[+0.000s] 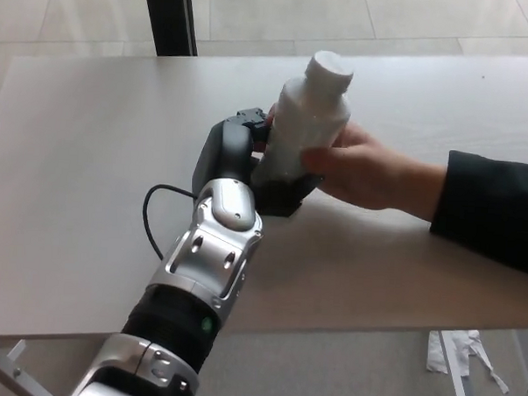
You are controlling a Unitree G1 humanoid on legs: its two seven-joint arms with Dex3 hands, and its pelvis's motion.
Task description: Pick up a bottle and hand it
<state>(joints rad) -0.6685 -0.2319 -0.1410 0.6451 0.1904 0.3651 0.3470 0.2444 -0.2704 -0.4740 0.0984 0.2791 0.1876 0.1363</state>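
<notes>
Reaching in from the lower left, the left hand (248, 162) holds the bottle (301, 121) above the table (73, 155), its black fingers (286, 195) closed around the bottle's lower part, so it has a grip on it. The bottle is whitish and translucent with a white cap (329, 68), and it leans with the cap up and toward the right. A person's hand (362, 167) comes in from the right, out of a dark sleeve (491, 212), and wraps around the same bottle at its middle, thumb lying across the front of it, just above and beside the robot's fingers; both hands touch the bottle at once. Whether the two hands touch each other I cannot tell. The silver forearm (214, 248) runs down to the bottom edge, with a black cable (153, 219) looping out on its left side over the tabletop. The robot's right hand does not show. Beyond the table's far edge there is pale tiled floor (386, 19) and a dark upright post (171, 19) at the top. Below the near edge, bottom right, some white scraps (463, 356) lie on the floor
</notes>
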